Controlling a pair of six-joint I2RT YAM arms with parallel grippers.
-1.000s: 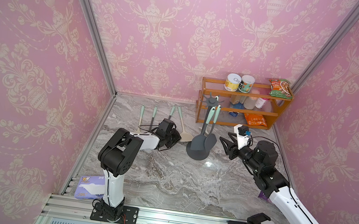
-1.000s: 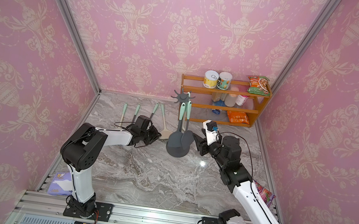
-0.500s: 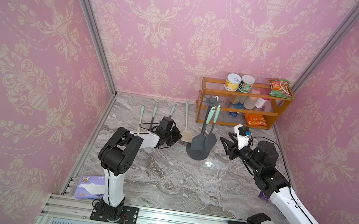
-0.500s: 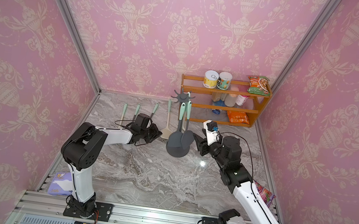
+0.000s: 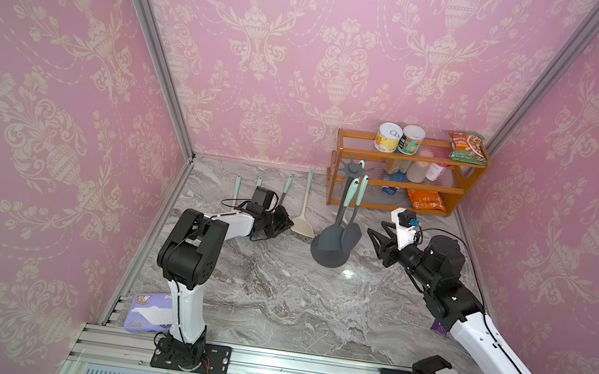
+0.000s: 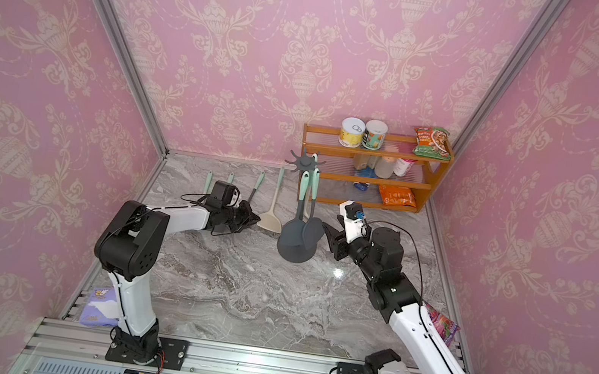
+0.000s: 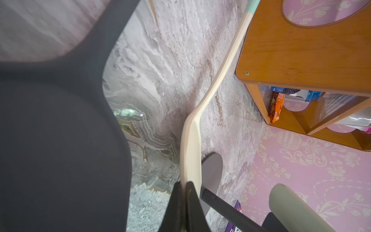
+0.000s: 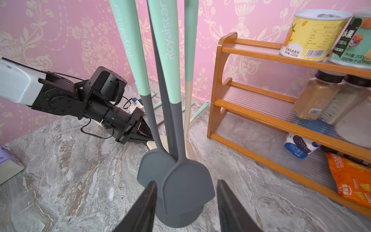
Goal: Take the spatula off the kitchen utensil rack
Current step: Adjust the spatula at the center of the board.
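The kitchen utensil rack (image 5: 329,258) stands mid-table, its crown of hooks (image 5: 352,167) carrying two grey utensils (image 5: 350,235) with teal handles. A cream spatula (image 5: 303,225) is off the rack, just left of it, blade low and handle raised toward the back wall. My left gripper (image 5: 290,225) is shut on that blade's edge, and the fingertips (image 7: 190,192) pinch it in the left wrist view. My right gripper (image 5: 375,227) hovers open just right of the rack. In the right wrist view the hanging grey blade (image 8: 186,186) shows between its jaws, untouched.
An orange wooden shelf (image 5: 336,161) with cans, jars and snack packets stands at the back right. Several teal-handled utensils (image 5: 259,181) lie at the back left. A tissue pack (image 5: 147,311) sits front left and a purple packet (image 6: 441,325) by the right wall.
The cream spatula's handle has swung a little to the right and now points straight toward the back wall, still in my left gripper. The right arm has not moved.
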